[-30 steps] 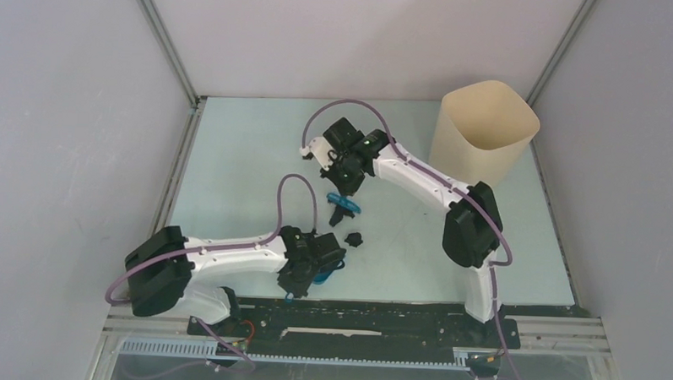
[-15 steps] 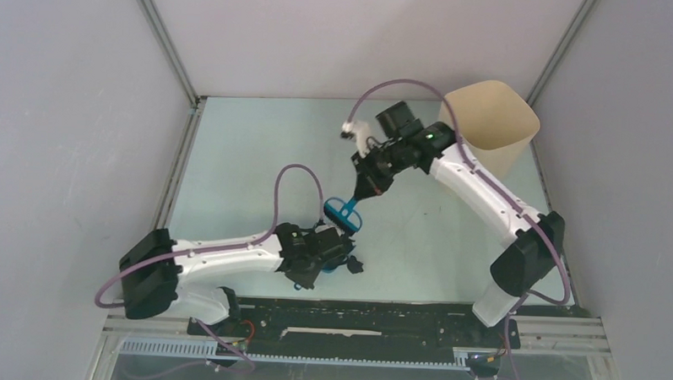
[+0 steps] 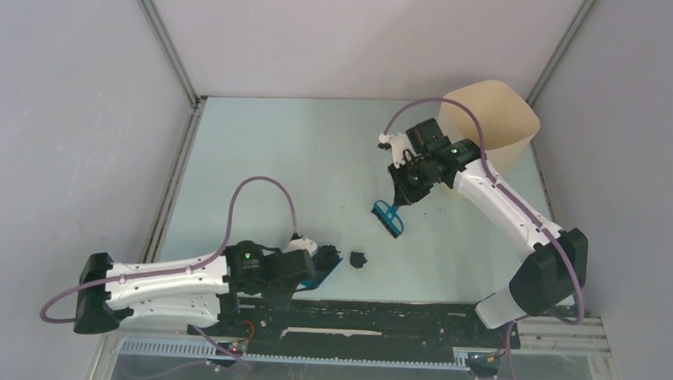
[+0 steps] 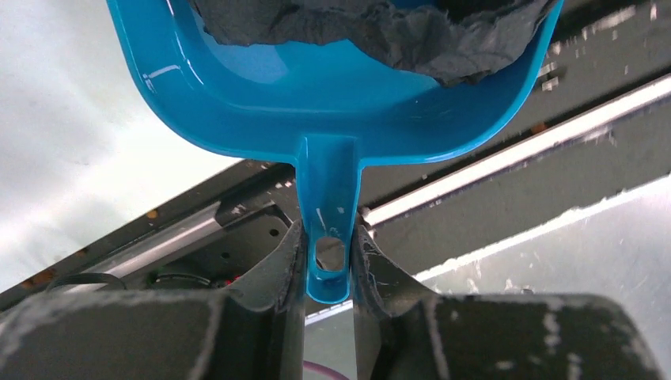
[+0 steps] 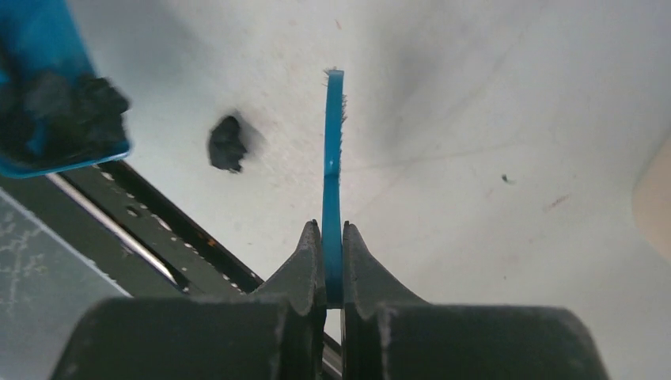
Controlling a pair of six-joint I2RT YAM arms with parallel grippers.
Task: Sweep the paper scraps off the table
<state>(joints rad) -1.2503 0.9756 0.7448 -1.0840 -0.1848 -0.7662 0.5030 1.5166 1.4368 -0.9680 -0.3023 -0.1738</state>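
Note:
One dark paper scrap (image 3: 358,260) (image 5: 227,144) lies loose on the pale green table (image 3: 250,153), near its front edge. Just left of it is the blue dustpan (image 3: 313,276) (image 4: 332,95), with dark crumpled paper scraps (image 4: 380,32) (image 5: 63,103) in it. My left gripper (image 3: 295,269) (image 4: 328,253) is shut on the dustpan's handle. Further right, my right gripper (image 3: 405,191) (image 5: 332,237) is shut on the small blue brush (image 3: 389,217) (image 5: 334,158). The brush hangs bristles down, well right of and behind the loose scrap.
A tall beige bin (image 3: 486,128) stands at the back right corner, close behind the right arm. The black base rail (image 3: 363,313) runs along the near edge, right under the dustpan. Metal rails edge both sides of the table.
The right arm has swung the brush from the table's middle to the right, toward the bin. The left arm has risen a little, keeping the dustpan near the front edge.

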